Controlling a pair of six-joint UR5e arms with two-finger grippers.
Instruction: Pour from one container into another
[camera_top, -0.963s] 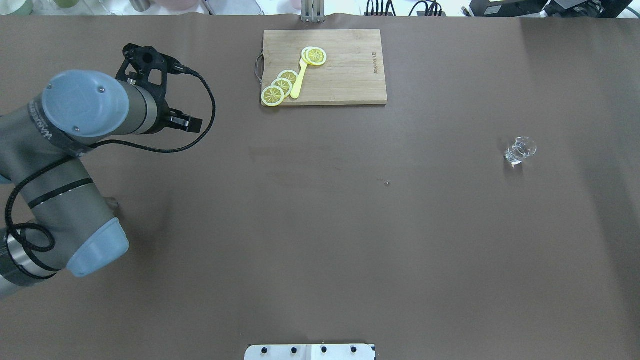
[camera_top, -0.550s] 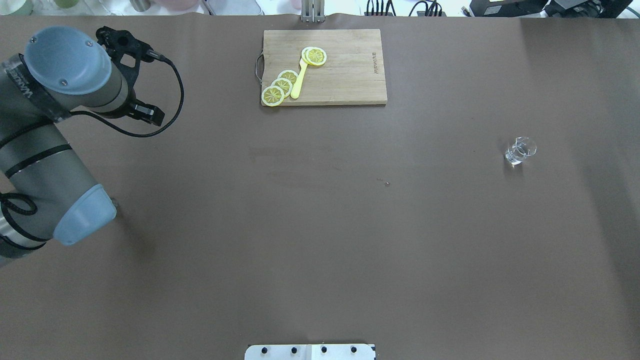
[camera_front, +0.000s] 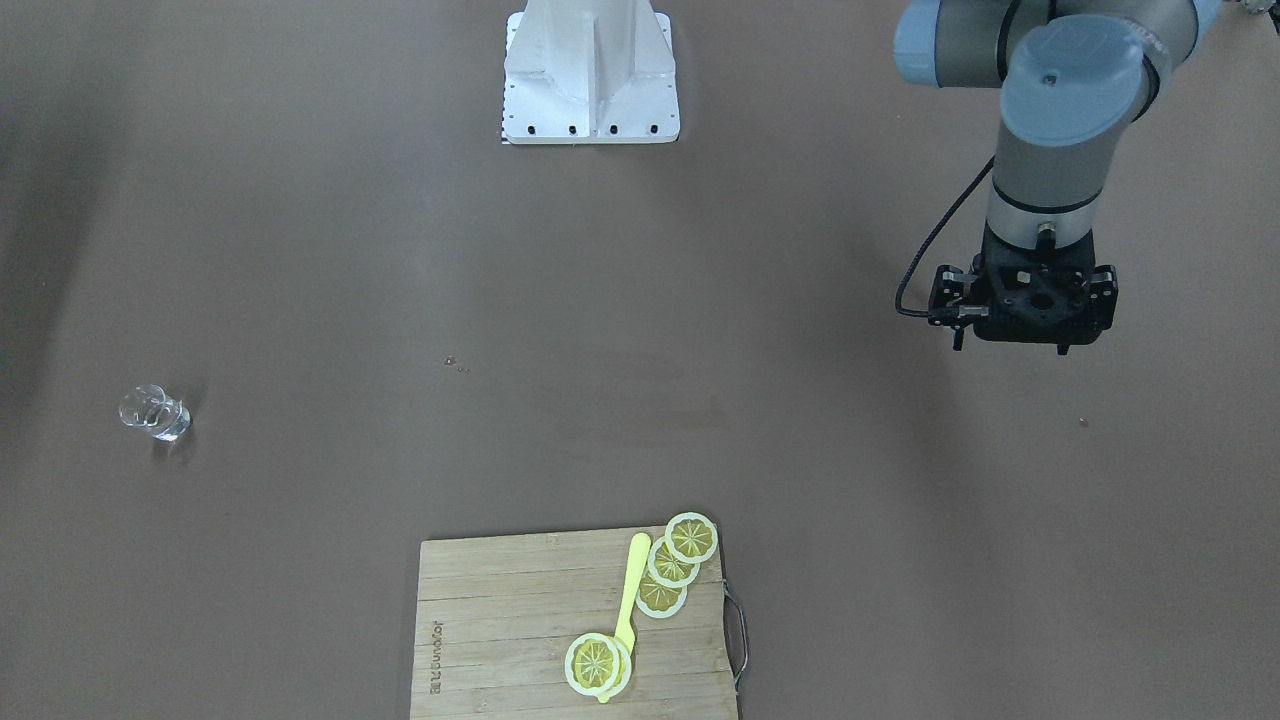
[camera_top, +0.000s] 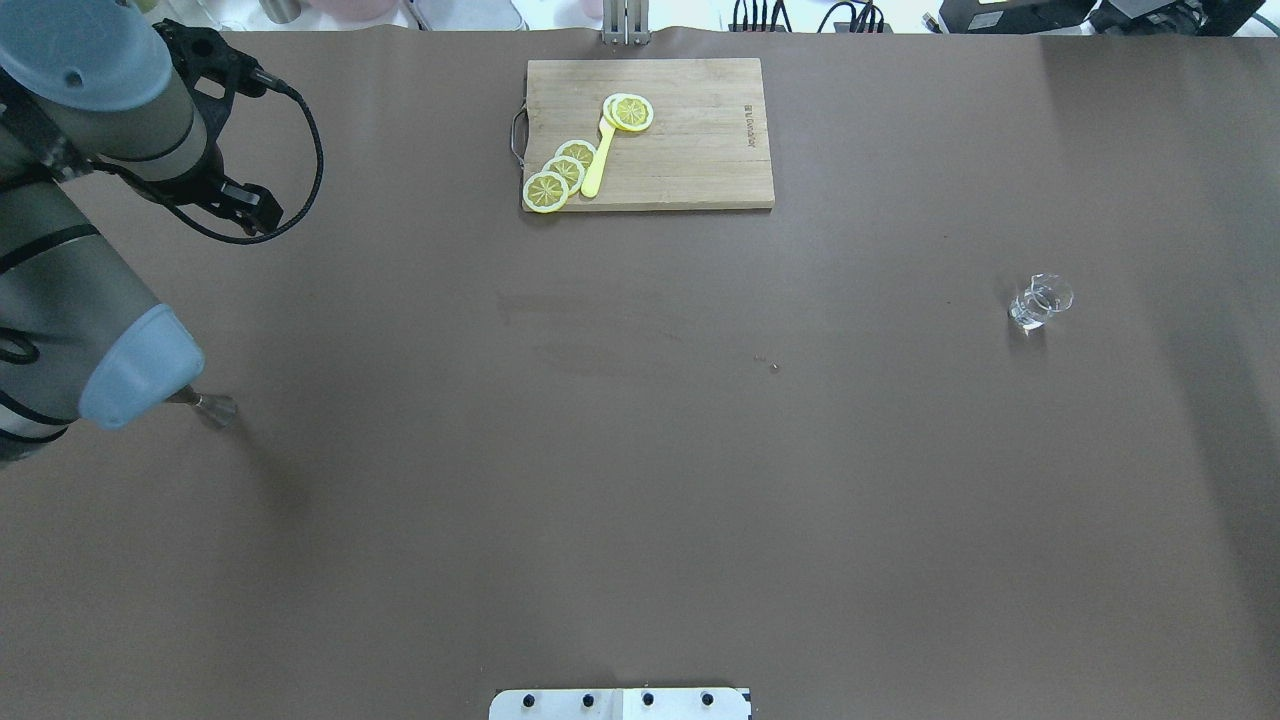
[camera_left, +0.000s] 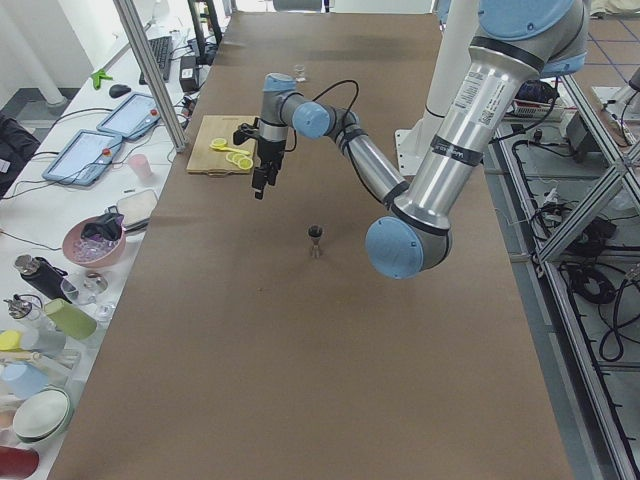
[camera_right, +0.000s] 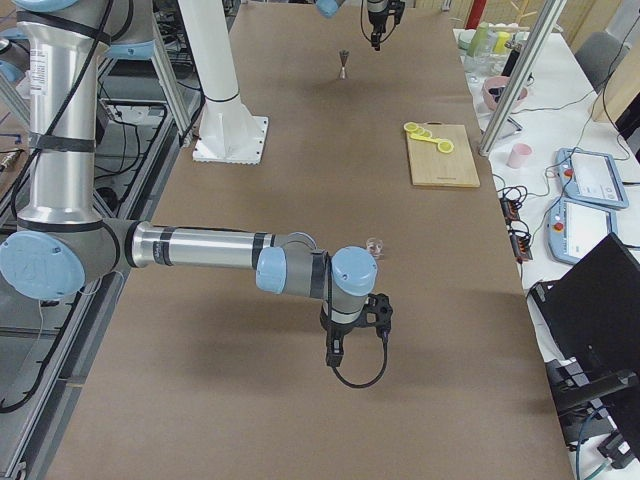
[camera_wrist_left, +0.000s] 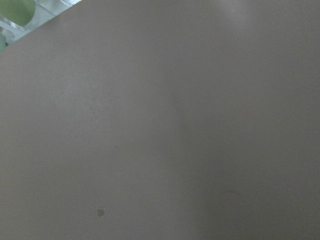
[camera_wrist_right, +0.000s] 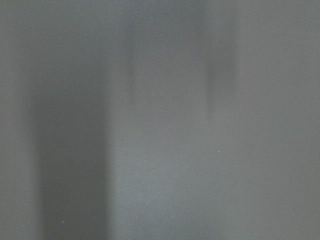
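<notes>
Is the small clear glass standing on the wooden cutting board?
No, the clear glass stands on the brown table, far to the side of the cutting board.

Table (camera_top: 640, 500): brown covering, flat. Directly on it:
- wooden cutting board (camera_top: 700, 160), middle of the edge far from the robot
- small clear glass (camera_top: 1040, 301), upright, toward the robot's right
- metal jigger (camera_top: 216, 408), upright, on its left
- white base plate (camera_top: 620, 704), near edge
- tiny specks (camera_top: 768, 363) near centre
</notes>
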